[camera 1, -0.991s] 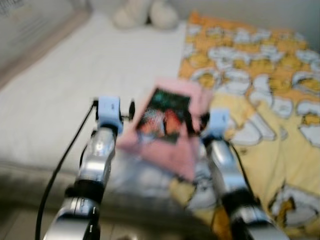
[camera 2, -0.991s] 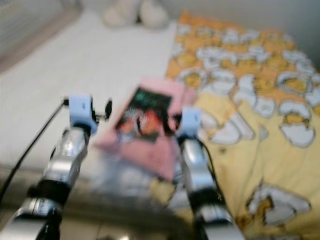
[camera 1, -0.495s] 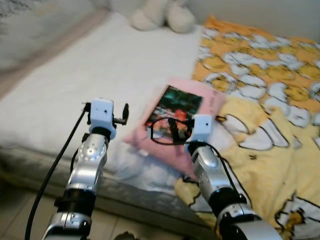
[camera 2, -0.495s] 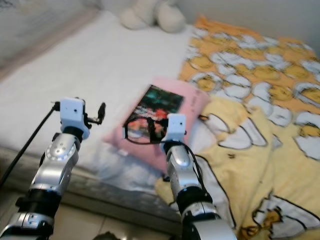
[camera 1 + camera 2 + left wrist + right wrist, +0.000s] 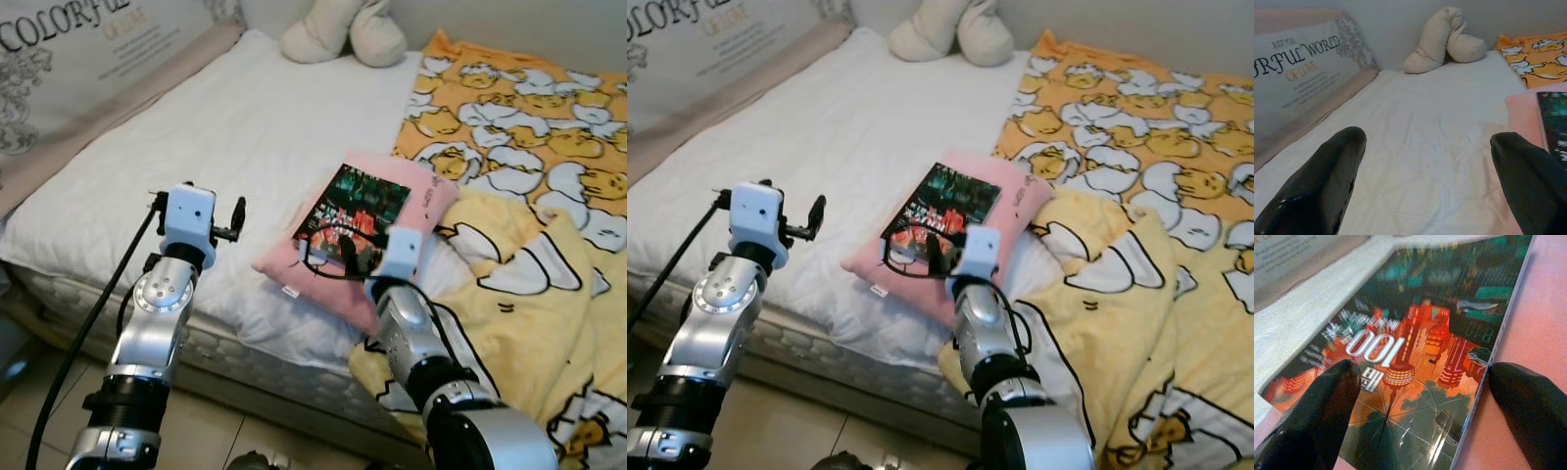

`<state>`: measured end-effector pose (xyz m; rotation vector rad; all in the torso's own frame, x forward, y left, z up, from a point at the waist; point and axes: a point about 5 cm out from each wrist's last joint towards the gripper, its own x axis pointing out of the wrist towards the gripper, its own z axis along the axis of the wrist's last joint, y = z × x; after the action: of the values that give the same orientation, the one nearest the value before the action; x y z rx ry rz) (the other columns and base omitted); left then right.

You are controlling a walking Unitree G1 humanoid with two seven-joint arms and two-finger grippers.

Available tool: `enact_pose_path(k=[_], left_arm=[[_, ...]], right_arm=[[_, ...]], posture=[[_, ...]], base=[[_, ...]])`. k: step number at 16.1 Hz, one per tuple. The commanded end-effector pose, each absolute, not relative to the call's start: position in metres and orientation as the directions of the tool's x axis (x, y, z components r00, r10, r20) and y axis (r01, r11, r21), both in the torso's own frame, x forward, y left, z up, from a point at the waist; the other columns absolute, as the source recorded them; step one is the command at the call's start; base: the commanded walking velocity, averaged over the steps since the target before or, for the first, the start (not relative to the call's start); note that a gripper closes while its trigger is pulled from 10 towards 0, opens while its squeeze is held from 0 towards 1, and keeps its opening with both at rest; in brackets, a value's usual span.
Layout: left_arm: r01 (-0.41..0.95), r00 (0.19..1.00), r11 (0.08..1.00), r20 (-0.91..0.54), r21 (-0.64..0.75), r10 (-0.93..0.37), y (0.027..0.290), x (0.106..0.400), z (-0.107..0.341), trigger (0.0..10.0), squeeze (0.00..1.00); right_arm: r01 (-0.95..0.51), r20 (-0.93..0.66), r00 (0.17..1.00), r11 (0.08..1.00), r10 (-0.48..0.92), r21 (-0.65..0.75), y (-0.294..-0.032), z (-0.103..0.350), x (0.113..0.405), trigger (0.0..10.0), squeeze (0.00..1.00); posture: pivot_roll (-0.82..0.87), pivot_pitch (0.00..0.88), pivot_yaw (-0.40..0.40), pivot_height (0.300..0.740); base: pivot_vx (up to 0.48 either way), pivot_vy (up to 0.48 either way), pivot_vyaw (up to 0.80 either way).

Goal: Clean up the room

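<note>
Right end effector [image 5: 1420, 396]: fingers spread, one black tip over the book's [image 5: 358, 206] cover near its long outer edge, the other over the pink pillow [image 5: 421, 191] just past the opposite long edge. The wide spread appears chosen to straddle one long edge of the book before closing; nothing is pinched yet. In the head views the right end effector [image 5: 345, 257] hovers at the book's near short edge, close above it; contact cannot be confirmed.

The book lies flat, cover up, on the pillow, which rests near the front edge of the bed [image 5: 196, 137], about midway along it, partly against the yellow blanket [image 5: 529, 284]. Lying loose on bedding, the book reads as the item to be tidied, and its raised, soft support would likely let a finger slide under an edge.

Right arm: forearm extended forward from below, wrist roughly level, aimed along the book's long axis.

Left end effector [image 5: 1425, 191]: fingers likewise spread, holding nothing, pointed across the white sheet toward the beige cushion [image 5: 1447, 39] at the far edge of the bed. In the head view the left end effector [image 5: 235, 211] sits raised above the front edge, well apart from the book, the forearm reaching forward, roughly level, apparently idle while the right arm works.

The printed headboard [image 5: 88, 49] runs along the bed's left edge.
</note>
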<state>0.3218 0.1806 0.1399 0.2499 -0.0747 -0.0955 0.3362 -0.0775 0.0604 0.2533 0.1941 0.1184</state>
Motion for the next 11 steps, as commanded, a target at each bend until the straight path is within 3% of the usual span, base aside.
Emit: enact_pose_path(k=[1, 9, 10, 11], left_arm=[[0.091, 0.993, 0.962, 0.051, 0.258, -0.107, 0.18, 0.32, 0.139, 10.0, 0.0], [0.091, 0.994, 0.967, 0.038, 0.237, -0.103, 0.171, 0.316, 0.133, 10.0, 0.0], [0.075, 0.996, 0.969, 0.038, 0.238, -0.086, 0.175, 0.314, 0.133, 10.0, 0.0], [0.069, 0.996, 0.969, 0.038, 0.238, -0.08, 0.176, 0.313, 0.133, 10.0, 0.0]], right_arm=[[-0.103, -0.182, 0.971, 0.961, 0.153, 0.257, -0.075, 0.062, 0.338, 10.0, 0.0], [-0.038, -0.415, 0.87, 0.876, 0.266, 0.48, -0.064, 0.038, 0.33, 10.0, 0.0], [-0.07, -0.413, 0.855, 0.86, 0.313, 0.506, -0.057, 0.041, 0.331, 0.0, 0.0], [-0.092, -0.403, 0.855, 0.86, 0.327, 0.502, -0.054, 0.044, 0.332, 0.0, 0.0]], posture=[[0.31, 0.048, 0.022, 0.74], [0.31, 0.054, -0.021, 0.74], [0.33, 0.057, -0.038, 0.74], [0.33, 0.057, -0.038, 0.74]], base=[[0.0, 0.0, 0.0], [0.0, 0.0, 0.0], [0.0, 0.0, 0.0], [0.0, 0.0, 0.0]])
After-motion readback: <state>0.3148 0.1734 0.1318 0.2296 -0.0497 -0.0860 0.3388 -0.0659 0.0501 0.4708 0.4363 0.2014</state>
